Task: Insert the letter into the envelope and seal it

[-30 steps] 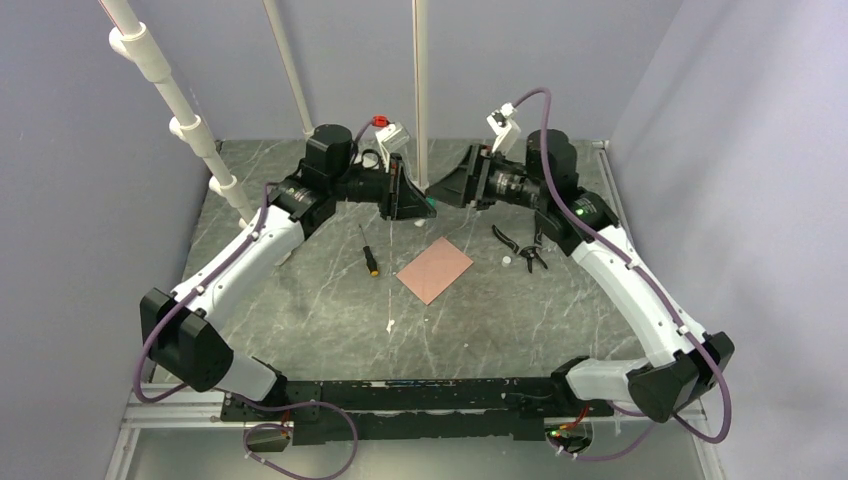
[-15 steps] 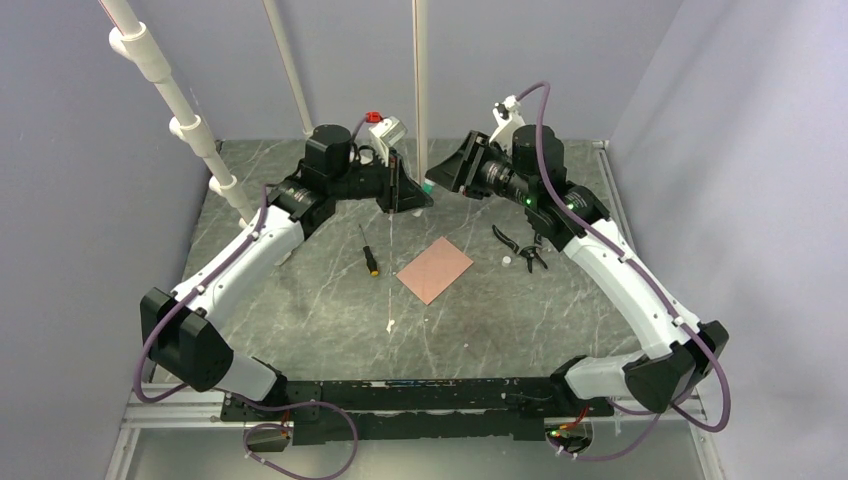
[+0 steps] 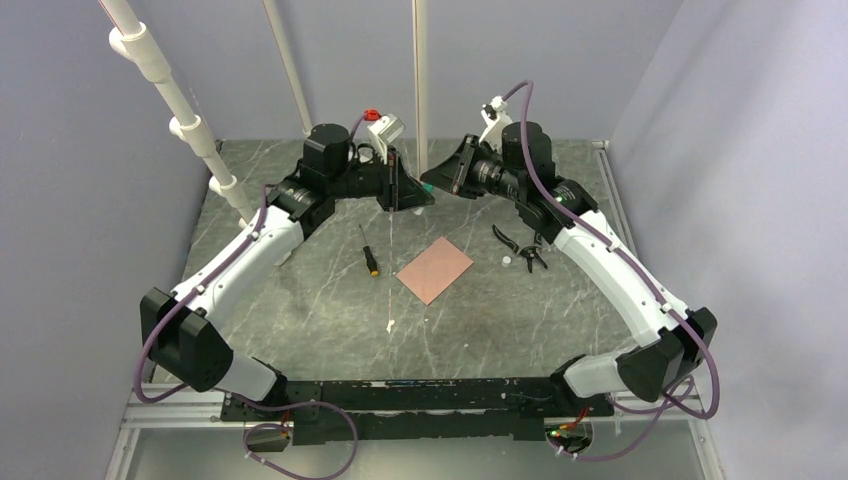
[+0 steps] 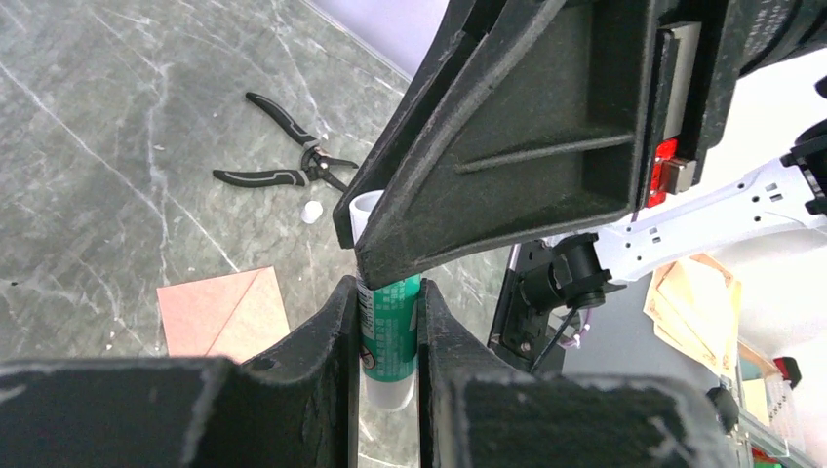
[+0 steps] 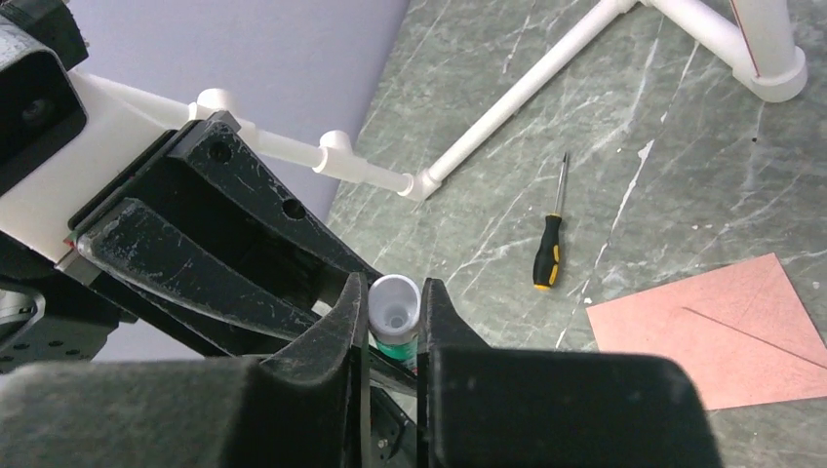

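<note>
Salmon-pink envelope [image 3: 434,270], green-and-white tube [image 4: 388,330], black-and-yellow screwdriver [image 3: 369,256], white-veined grey marble table [image 3: 300,305]

The grey marbled table [image 3: 300,310] carries a pink envelope [image 3: 434,269] lying flat near its middle, a screwdriver [image 3: 368,252] to its left, black pliers [image 3: 520,245] and a small white cap [image 3: 507,260] to its right, and a white scrap [image 3: 389,325] nearer the front.

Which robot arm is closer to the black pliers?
Right. The right arm passes close beside the pliers; the left arm is far off, across the table on the screwdriver's side.
</note>
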You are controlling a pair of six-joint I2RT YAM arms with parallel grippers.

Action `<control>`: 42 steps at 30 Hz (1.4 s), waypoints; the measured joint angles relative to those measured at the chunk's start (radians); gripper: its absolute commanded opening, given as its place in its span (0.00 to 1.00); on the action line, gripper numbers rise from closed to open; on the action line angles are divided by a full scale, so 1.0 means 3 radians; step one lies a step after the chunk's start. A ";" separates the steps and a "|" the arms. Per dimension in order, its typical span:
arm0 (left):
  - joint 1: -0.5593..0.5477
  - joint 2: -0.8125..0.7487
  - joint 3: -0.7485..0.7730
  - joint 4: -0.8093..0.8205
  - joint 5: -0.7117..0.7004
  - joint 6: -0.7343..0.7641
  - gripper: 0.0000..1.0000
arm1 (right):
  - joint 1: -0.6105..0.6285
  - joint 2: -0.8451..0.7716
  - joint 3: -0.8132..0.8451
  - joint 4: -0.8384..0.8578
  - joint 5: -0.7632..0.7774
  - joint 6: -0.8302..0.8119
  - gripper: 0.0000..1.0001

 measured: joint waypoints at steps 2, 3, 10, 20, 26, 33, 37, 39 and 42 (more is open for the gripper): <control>0.0006 0.0001 0.0000 0.0013 0.0071 -0.0011 0.03 | -0.0032 -0.0036 -0.0039 0.0032 -0.0061 -0.0058 0.00; 0.0006 0.0001 0.0001 0.0020 0.0122 -0.0013 0.02 | -0.0061 -0.0075 -0.0089 0.0075 -0.0184 -0.0109 0.00; -0.0001 -0.0015 0.0018 0.0244 0.0954 -0.0125 0.02 | -0.0429 -0.0415 -0.0622 0.0909 -0.1639 -0.0369 0.00; -0.0084 -0.0150 -0.0010 0.0813 0.1755 -0.0462 0.02 | -0.0440 -0.0582 -0.0609 0.1483 -0.2799 -0.0736 0.58; -0.0041 -0.0118 0.0109 0.0102 0.0765 0.0216 0.03 | -0.0348 -0.0595 -0.0146 0.0857 -0.1545 -0.0636 0.77; -0.0024 0.0031 -0.0008 -0.0069 -0.0167 0.0444 0.02 | -0.0113 -0.0384 0.0107 0.0267 -0.0078 -0.0313 0.79; -0.0023 0.0046 -0.0008 -0.0080 -0.0342 0.0478 0.02 | -0.0037 -0.0099 0.0209 -0.0013 0.0209 -0.0206 0.74; -0.0024 0.0046 -0.0009 -0.0058 -0.0384 0.0483 0.03 | -0.0009 0.0004 0.0220 -0.0103 0.0273 -0.0145 0.68; -0.0024 0.0046 -0.0027 -0.0024 -0.0409 0.0479 0.02 | 0.0014 0.0076 0.0219 -0.0191 0.0315 -0.0070 0.47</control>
